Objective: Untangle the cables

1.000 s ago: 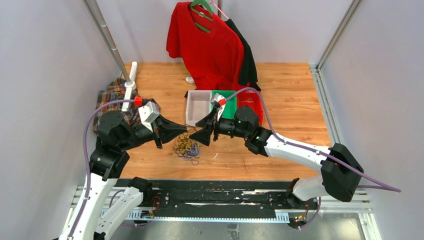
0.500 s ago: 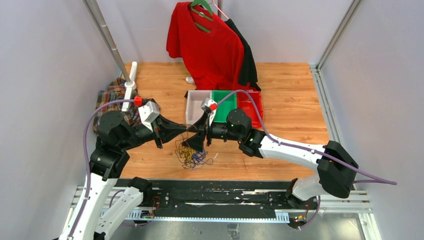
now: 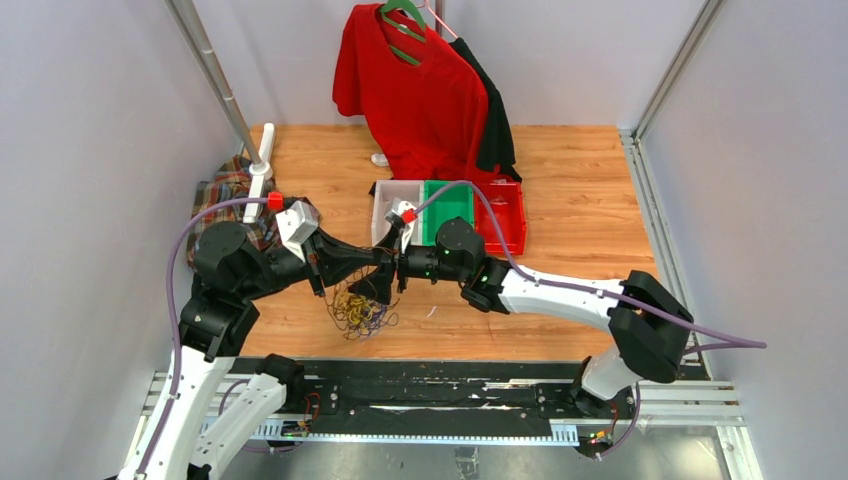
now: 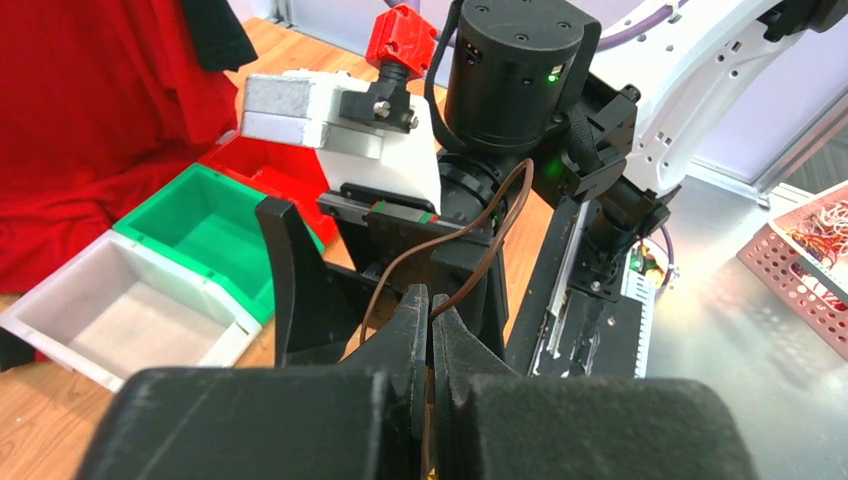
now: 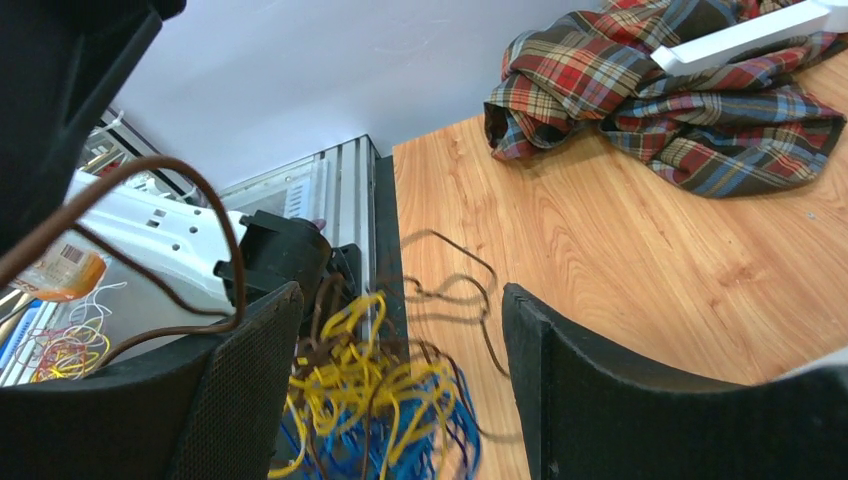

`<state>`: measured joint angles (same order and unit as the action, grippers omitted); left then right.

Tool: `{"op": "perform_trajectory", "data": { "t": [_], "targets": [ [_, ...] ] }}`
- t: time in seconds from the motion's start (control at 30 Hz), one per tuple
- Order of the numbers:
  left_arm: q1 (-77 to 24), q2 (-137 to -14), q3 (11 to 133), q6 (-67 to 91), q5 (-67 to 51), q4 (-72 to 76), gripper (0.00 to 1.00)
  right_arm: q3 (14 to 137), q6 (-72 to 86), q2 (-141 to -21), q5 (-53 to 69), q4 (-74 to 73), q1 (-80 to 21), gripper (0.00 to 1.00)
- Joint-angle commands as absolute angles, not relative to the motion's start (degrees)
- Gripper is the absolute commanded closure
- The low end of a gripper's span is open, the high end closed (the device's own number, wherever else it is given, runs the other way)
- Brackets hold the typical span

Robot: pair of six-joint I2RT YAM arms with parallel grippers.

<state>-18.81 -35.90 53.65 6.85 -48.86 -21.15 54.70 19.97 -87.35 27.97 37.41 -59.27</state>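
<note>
The wooden surface point(image 3: 585, 190) holds two arms that meet near its middle. The left arm point(image 3: 240, 265) bends in from the left and points its tool to the right. The right arm point(image 3: 560, 295) stretches long and low from the right side, and its tool faces the left one, very close.

The left tool point(image 4: 430, 335) is pressed together and pinches a thin brown cable point(image 4: 487, 245), which loops up in front of the right arm's wrist. The right tool point(image 5: 400, 320) is spread wide, with nothing held between its two fingers point(image 5: 250, 380). The cables point(image 5: 375, 425) hang in a messy tangle above the surface, just under both tools. Yellow, blue and brown ones are mixed together.

A second ago the right arm was farther to the right. It has moved left, up to the left tool. The tangle has swung a little to the left too. The left arm has hardly moved.

There are two arms and two tools. There is one red shirt point(image 3: 420, 95) on a hanger, one checked cloth point(image 5: 680, 100) and three bins: one white point(image 3: 385, 222), one green point(image 3: 450, 203) and one red point(image 3: 505, 215). There is one tangle of cables.
</note>
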Motion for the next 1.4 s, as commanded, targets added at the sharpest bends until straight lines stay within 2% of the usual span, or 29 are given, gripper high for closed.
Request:
{"op": "perform_trajectory", "data": {
  "t": [0.0,0.37,0.7,1.0,1.37],
  "targets": [
    [-19.07,-36.21,54.45,7.72,-49.13,-18.98,1.00,58.63,19.91,-89.98,27.23,40.78,-61.34,0.27],
    [-19.07,-36.65,58.62,9.15,-49.67,-17.84,1.00,53.50,20.06,-91.06,21.80,42.55,-60.10,0.27],
    [-19.07,-37.72,57.98,6.92,-47.04,-16.95,0.99,44.57,16.16,-79.23,19.64,36.14,-56.50,0.26],
    [-19.07,-44.55,66.21,7.21,-47.24,-16.93,1.00,51.66,16.40,-82.35,23.16,36.32,-56.68,0.26],
    [-19.07,-44.46,71.27,7.32,-50.22,-20.51,0.99,58.76,15.61,-91.05,20.29,34.47,-58.02,0.26]
  ]
}}
